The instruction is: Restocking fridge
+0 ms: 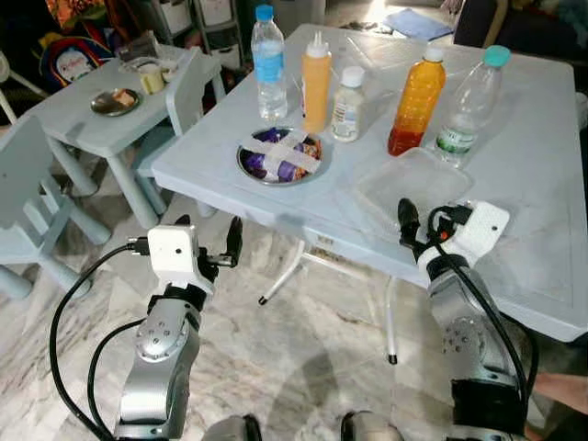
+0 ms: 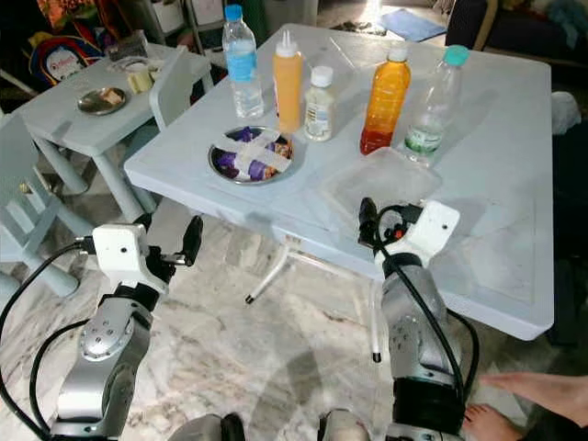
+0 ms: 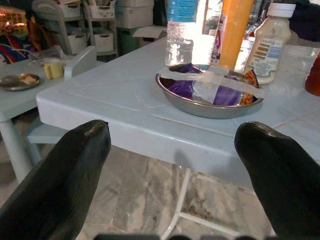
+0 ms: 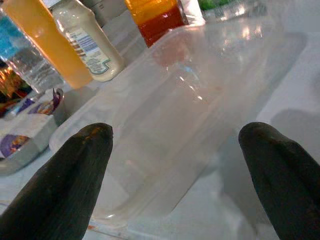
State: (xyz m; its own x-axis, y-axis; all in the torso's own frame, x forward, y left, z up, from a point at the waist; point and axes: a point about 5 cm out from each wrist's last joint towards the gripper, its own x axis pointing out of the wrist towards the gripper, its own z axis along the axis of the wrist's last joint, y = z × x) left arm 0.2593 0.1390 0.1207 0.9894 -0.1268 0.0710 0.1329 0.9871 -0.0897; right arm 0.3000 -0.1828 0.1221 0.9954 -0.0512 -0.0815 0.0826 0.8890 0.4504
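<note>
The clear plastic container [image 1: 413, 188] is seen near the worktop [image 1: 533, 175] front edge, with the right gripper [image 4: 175, 165] spread open just before it. It is judged light, thin-walled, slippery and easily flexed, so its near rim is best pinched. The left gripper [image 3: 175, 165] is held open off the front corner, facing the taped steel bowl [image 3: 210, 90].

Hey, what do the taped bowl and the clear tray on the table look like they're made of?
The bowl looks like polished metal, probably stainless steel: its silver wall is shiny and mirrors the table. The strips crossed over it look like matte pale tape. The clear tray looks like thin glossy plastic: it is see-through, with bright glare spots.
</note>
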